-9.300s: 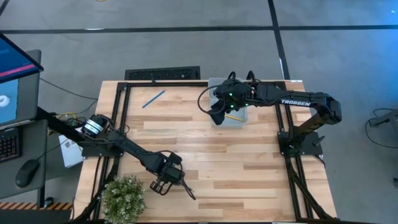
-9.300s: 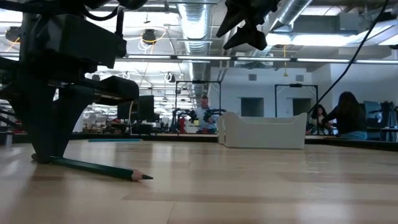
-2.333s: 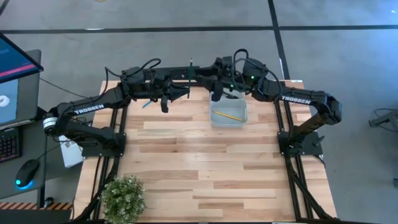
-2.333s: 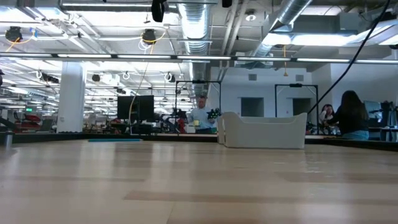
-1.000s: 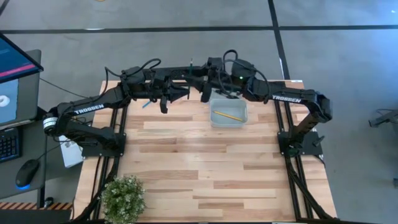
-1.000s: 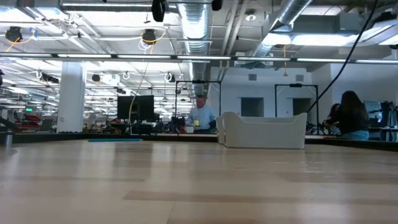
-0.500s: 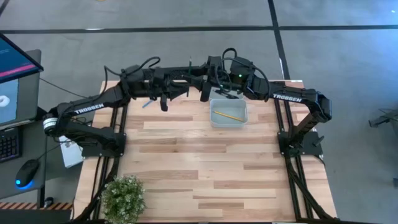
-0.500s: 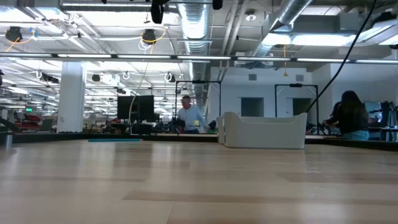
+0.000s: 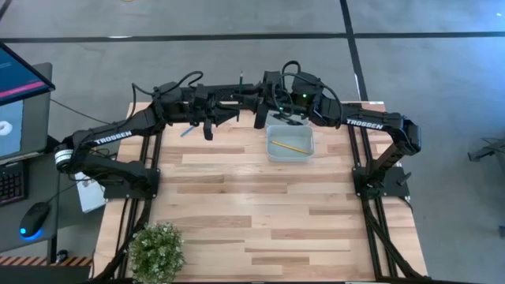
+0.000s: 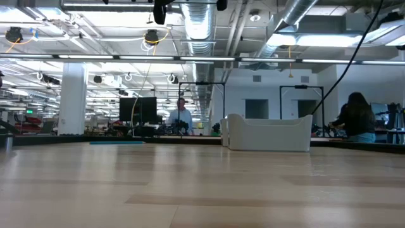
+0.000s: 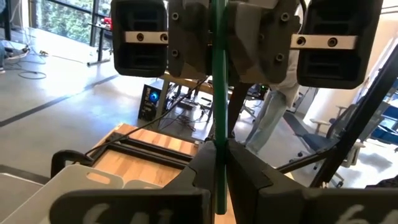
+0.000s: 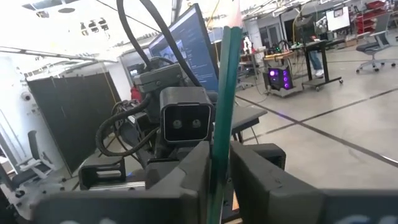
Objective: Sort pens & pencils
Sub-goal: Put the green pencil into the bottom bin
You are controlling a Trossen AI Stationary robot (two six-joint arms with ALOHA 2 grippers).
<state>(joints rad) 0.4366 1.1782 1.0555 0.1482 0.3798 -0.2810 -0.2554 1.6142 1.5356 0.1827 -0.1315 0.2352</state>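
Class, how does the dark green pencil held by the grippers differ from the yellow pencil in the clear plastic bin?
The dark green pencil is clamped by the left gripper and right gripper, above the table; the yellow pencil lies loose in the clear plastic bin. The green one stands upright; the yellow one lies flat. Both are thin straight sticks.

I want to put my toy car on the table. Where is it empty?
The whole wooden middle is bare, from the grey bin down to the plant. The far edge is crowded: both grippers meet there on a green pencil, near the blue pencil.
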